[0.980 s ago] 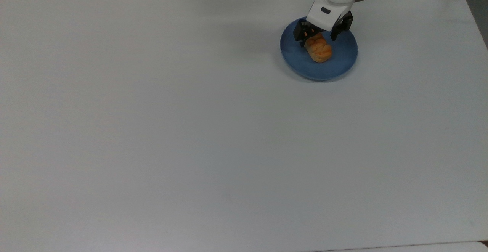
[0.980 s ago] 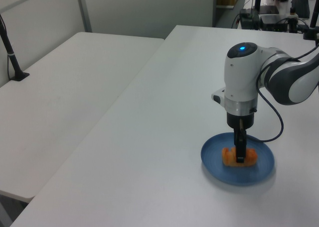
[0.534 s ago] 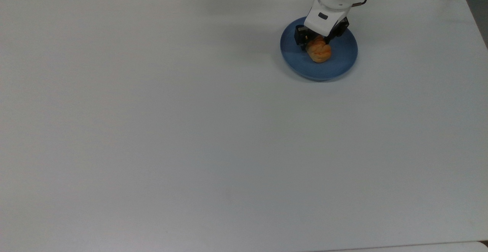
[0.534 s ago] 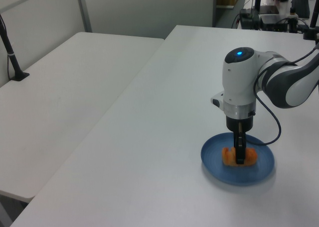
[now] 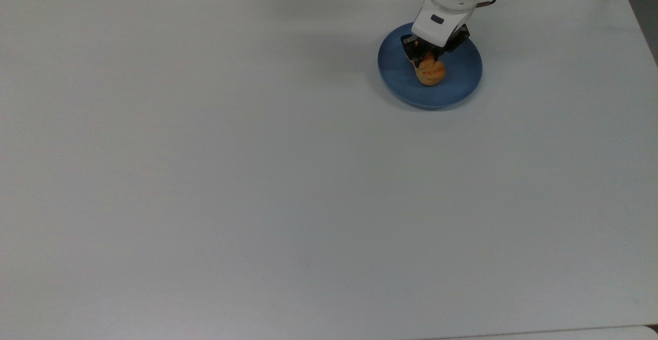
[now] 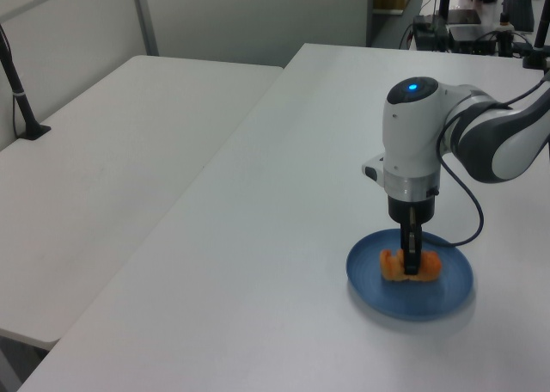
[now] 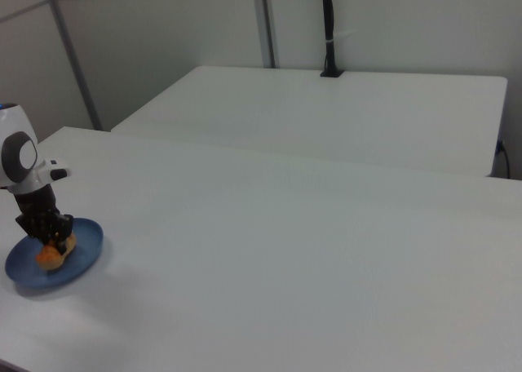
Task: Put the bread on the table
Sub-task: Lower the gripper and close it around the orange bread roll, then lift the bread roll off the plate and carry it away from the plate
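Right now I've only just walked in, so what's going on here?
The robot arm's claw is down on the bread, which lies on a blue plate near the top view's upper right. Its fingers are closed around the bread. The bread hasn't reached the table yet.

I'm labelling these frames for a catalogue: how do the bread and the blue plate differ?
The bread is golden-orange, oblong and ridged; the blue plate is smooth, round and flat. The bread is far smaller and sits inside the plate's rim. The claw is shut on the bread, while the plate lies free on the table.
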Controlling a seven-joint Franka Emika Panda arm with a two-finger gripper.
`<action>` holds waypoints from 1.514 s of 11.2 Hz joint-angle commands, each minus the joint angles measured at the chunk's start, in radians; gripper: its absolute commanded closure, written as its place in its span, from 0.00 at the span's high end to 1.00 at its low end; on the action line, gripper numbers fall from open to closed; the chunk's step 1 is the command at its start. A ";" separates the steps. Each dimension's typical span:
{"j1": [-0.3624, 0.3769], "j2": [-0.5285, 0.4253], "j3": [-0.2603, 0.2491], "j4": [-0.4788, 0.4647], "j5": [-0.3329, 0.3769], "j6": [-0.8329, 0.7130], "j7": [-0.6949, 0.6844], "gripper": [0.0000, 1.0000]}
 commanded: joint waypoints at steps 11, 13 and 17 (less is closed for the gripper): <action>-0.061 -0.176 -0.148 0.253 -0.003 -0.478 -0.161 0.29; -0.063 -0.167 -0.266 0.297 -0.003 -0.478 -0.265 0.29; -0.203 -0.034 -0.373 0.469 0.003 -0.463 -0.431 0.30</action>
